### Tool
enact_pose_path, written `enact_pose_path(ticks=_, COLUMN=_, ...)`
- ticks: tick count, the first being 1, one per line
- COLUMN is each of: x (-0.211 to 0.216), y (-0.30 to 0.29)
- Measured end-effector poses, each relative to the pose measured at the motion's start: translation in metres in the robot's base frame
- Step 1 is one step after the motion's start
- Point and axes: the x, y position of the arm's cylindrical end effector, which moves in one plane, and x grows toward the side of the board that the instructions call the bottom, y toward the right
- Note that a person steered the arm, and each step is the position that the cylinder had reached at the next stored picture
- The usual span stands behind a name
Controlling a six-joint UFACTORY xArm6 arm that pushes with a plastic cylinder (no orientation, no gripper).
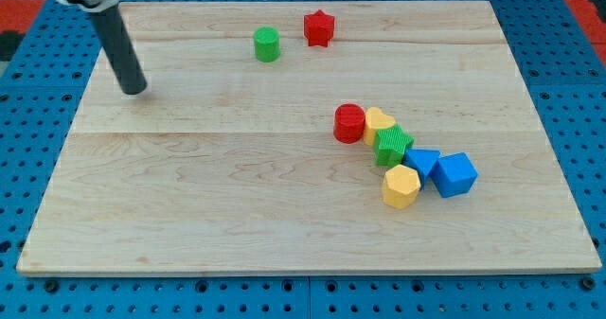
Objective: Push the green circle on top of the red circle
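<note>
Nearest the view's bottom, a yellow hexagonal block (401,186) lay on the wooden board (237,215), with a blue cube (455,174) to its right and a second blue block (422,161) between them, its shape hard to tell. Just above sat a green star (392,146), then a yellow block (379,124) touching the red circle (349,122) on its left. Farther up, well apart from that cluster, stood the green circle (267,44), with a red star (319,28) near its right. The arm carried no gripper; the rod's tip (135,89) rested at the view's upper left, well left of the green circle and touching no block.
</note>
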Motion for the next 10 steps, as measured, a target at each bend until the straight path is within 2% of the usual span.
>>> enact_pose_path(ticks=2, x=0.000, y=-0.062)
enact_pose_path(ticks=4, x=-0.009, y=-0.070)
enact_pose_path(ticks=5, x=-0.065, y=-0.019)
enact_pose_path(ticks=6, x=-0.121, y=-0.006)
enact_pose_path(ticks=7, x=-0.158, y=0.015)
enact_pose_path(ticks=8, x=-0.177, y=0.018)
enact_pose_path(ticks=10, x=-0.178, y=0.022)
